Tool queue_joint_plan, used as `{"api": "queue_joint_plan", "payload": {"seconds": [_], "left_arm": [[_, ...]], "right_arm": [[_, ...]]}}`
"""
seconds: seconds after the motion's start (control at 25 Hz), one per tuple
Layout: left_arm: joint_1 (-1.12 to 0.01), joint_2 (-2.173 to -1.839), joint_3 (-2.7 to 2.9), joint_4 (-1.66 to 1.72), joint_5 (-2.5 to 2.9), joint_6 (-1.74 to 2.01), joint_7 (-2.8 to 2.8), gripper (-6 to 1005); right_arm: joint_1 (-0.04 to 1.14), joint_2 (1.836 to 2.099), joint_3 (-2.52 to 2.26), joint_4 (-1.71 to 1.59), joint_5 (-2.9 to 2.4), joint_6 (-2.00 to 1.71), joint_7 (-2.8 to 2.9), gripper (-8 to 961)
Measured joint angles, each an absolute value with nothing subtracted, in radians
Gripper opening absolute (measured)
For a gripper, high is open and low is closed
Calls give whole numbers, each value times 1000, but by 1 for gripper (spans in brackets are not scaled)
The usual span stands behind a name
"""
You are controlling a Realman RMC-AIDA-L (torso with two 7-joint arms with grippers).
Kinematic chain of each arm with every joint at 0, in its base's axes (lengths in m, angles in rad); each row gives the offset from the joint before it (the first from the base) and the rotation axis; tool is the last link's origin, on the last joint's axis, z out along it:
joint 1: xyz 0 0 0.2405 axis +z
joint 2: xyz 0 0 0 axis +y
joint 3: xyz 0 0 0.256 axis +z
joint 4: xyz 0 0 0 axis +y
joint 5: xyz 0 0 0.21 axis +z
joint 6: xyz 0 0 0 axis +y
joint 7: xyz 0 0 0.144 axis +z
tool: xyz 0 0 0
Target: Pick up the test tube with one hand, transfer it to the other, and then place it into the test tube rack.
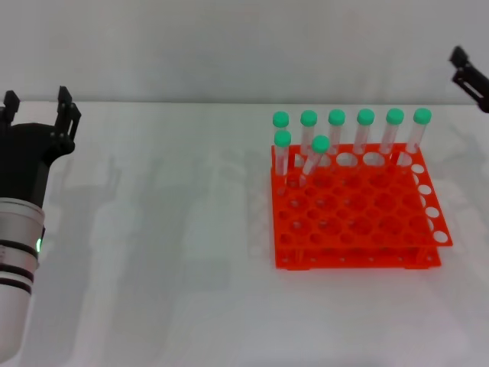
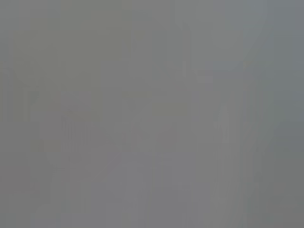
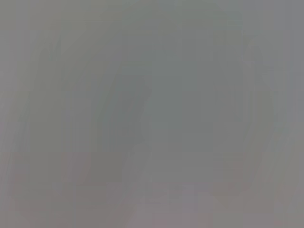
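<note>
The orange-red test tube rack [image 1: 355, 218] stands on the white table, right of centre. Several clear test tubes with mint-green caps stand in it: a row along its back and two at its back left. One of those two [image 1: 313, 162] leans to the right. No tube lies loose on the table. My left gripper [image 1: 37, 108], on the white arm with the green light, is at the far left, open and empty, well apart from the rack. Only a black part of my right gripper [image 1: 470, 76] shows at the right edge, above and behind the rack. Both wrist views show only plain grey.
The white table [image 1: 168, 229] spreads between my left arm and the rack, with faint shadows on it. A pale wall runs along the back.
</note>
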State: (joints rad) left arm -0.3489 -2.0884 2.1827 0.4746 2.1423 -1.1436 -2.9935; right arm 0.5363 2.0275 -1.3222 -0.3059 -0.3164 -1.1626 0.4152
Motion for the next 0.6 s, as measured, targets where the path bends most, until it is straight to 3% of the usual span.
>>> {"api": "queue_joint_plan", "payload": {"seconds": [0.6], "left_arm": [[-394,-2089,2184,433,2122,-1089,-2991,753]], "right_arm": [[514,2028,-1316,-137,68,-1226,133,872]]}}
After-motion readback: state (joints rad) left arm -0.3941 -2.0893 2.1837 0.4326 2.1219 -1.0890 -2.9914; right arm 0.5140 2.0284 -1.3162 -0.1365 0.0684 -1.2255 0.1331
